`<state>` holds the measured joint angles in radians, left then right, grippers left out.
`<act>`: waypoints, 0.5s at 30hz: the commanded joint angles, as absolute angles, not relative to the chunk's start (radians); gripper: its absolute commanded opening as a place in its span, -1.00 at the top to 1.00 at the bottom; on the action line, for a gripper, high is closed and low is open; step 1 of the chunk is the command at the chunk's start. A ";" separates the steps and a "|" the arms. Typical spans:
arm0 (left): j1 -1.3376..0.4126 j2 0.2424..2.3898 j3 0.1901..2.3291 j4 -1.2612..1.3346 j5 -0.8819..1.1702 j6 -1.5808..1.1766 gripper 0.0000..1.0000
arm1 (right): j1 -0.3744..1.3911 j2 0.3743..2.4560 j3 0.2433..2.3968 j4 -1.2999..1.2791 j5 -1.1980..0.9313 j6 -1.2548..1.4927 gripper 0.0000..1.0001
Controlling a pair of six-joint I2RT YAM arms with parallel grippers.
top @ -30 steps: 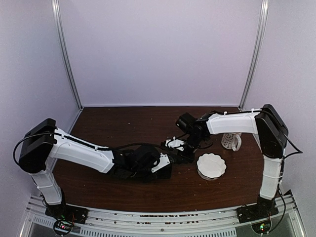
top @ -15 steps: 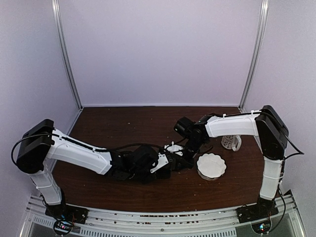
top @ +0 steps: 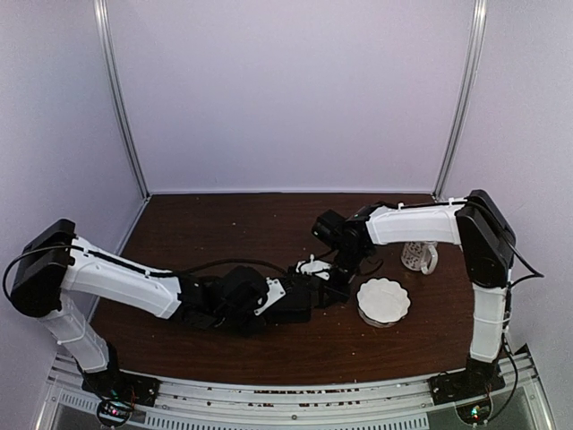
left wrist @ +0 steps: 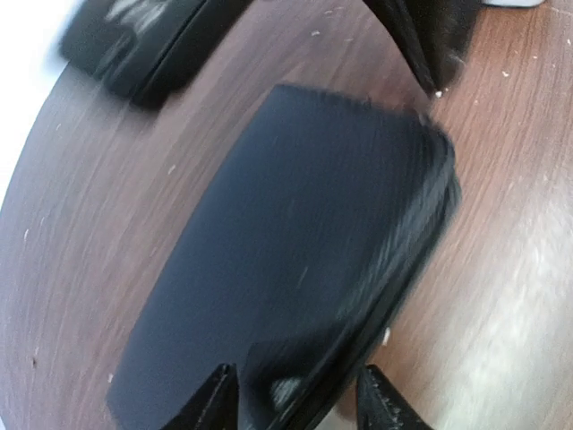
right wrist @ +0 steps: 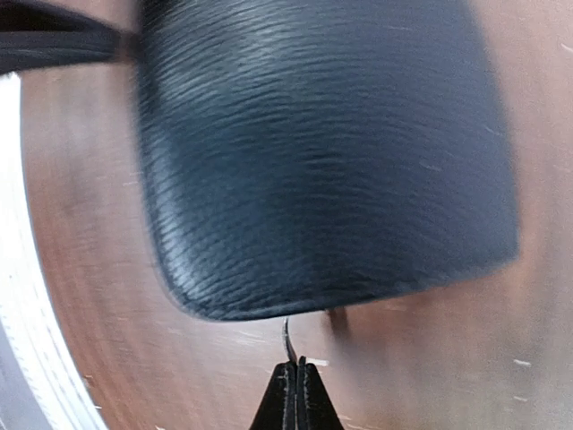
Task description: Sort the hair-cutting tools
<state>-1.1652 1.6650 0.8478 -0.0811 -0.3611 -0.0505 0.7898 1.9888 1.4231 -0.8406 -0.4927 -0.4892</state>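
Only one black zip case [left wrist: 304, 251] on the bench [top: 224, 224], and both arms are at it. The left fingers [left wrist: 215, 403] sit a narrow way apart with the case's near edge stuffed between them, which looks like a grip to me. The right fingers [right wrist: 279, 408] are pinched tight together just off another edge of the case. One thin silvery sliver [right wrist: 287, 333] pokes out of their tips toward it, too small to tell what it is. One white scalloped bowl [top: 363, 296] sits just right of the case, and one white cup [top: 418, 257] is behind the bowl. Scissors and clips: can't spot a single one in any view.
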 commanded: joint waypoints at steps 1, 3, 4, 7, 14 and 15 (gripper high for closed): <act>-1.155 1.534 0.809 -0.121 -0.380 -0.082 -0.02 | 0.717 2.037 1.539 -0.890 -0.328 -0.463 1.00; -1.152 1.499 0.795 -0.124 -0.403 -0.082 -0.08 | 0.693 2.073 1.612 -0.900 -0.290 -0.455 1.00; -1.144 1.491 0.791 -0.124 -0.409 -0.085 -0.13 | 0.685 2.098 1.655 -0.906 -0.273 -0.450 1.00; -1.091 1.497 0.801 -0.134 -0.372 -0.122 -0.21 | 0.675 2.159 1.760 -0.921 -0.252 -0.441 1.00; -0.976 1.587 0.848 -0.089 -0.200 -0.206 -0.23 | 0.689 2.188 1.757 -0.912 -0.298 -0.454 1.00; -0.959 1.593 0.850 -0.068 -0.170 -0.214 -0.23 | 0.689 2.188 1.752 -0.911 -0.302 -0.456 1.00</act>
